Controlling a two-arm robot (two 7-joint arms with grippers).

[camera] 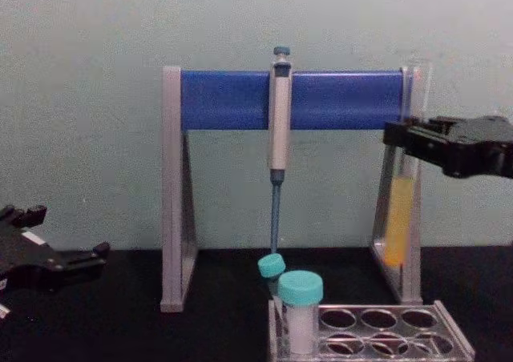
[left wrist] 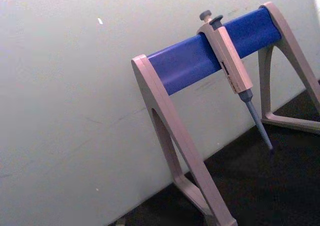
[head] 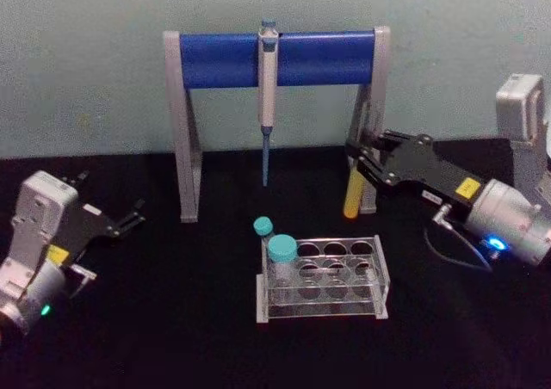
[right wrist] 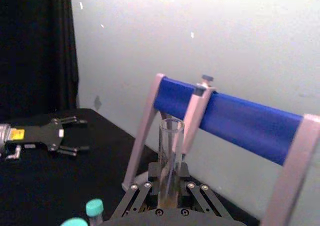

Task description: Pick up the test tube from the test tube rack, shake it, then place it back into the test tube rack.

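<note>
- The right gripper (head: 355, 161) is up in the air at the right side of the work area. Its jaws are closed on the test tube (head: 353, 195), gripping the clear glass above the liquid.
- In the right wrist view the test tube (right wrist: 171, 151) stands upright between the fingers, with its open mouth above them. The grip looks centred and I see no tilt.
- In the chest view the yellow liquid fills the lower part of the test tube (camera: 398, 218), which hangs below the jaws, well above the table.
- The tube is out of the rack (head: 381, 277). The rack sits on the black table, lower and to the robot's left of the tube.
- I judge the step in hand to be the shake.
- The tube has no cap, so I would keep it near upright and use short, gentle wrist strokes. That keeps the liquid below the rim.
- The right leg of the pipette stand (head: 372, 114) is close beside the tube, and I cannot tell how much gap there is. I would bring the tube forward, clear of the leg, before shaking.
- For the return, the holes on the right of the rack are free. Two teal-capped tubes (head: 281, 250) stand at the rack's left end, so I would lower the tube straight down, away from them.
- A pipette (head: 268, 79) hangs at the middle of the stand, well away from the tube.
- The left gripper (head: 129, 217) is parked low at the left with its fingers spread, holding nothing.
</note>
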